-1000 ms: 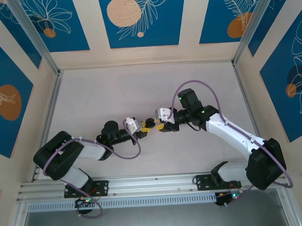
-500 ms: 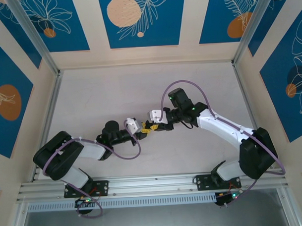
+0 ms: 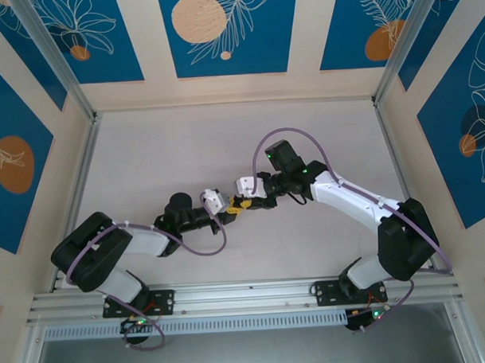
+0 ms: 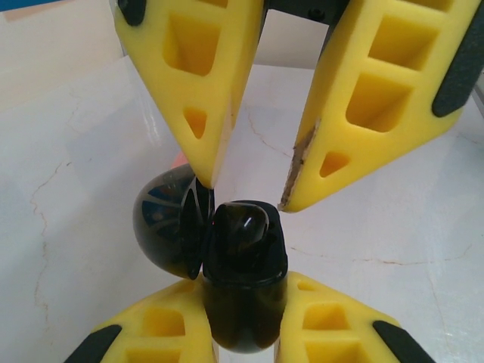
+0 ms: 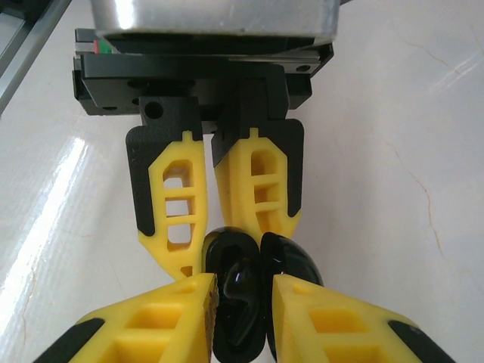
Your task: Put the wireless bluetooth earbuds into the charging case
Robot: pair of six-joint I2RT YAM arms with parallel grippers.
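1. Yellow fingers (image 4: pixel 204 98) of the right gripper (image 4: pixel 249 189): entered from 12 o'clock in the left wrist view and set slightly apart, with tips at the mouth of the charging case (image 4: pixel 242 318). Whether anything is pinched cannot be told.
2. Left gripper (image 4: pixel 243 291): pressed onto the case body from 6 o'clock. The lid (image 4: pixel 166 223) is swung open toward 9 o'clock.
3. Earbud (image 4: pixel 246 225): glossy black, seen at the case mouth; seating is judged incomplete.
4. Risks: the bud could be tilted or dragged out by clinging tips. The case could be twisted by off-centre pressing. The lid could be knocked by the tip lying against it.
5. Room: open table (image 3: pixel 186 152) is seen toward 12 and 6 o'clock in the top view. Walls and rails are well apart from both grippers.
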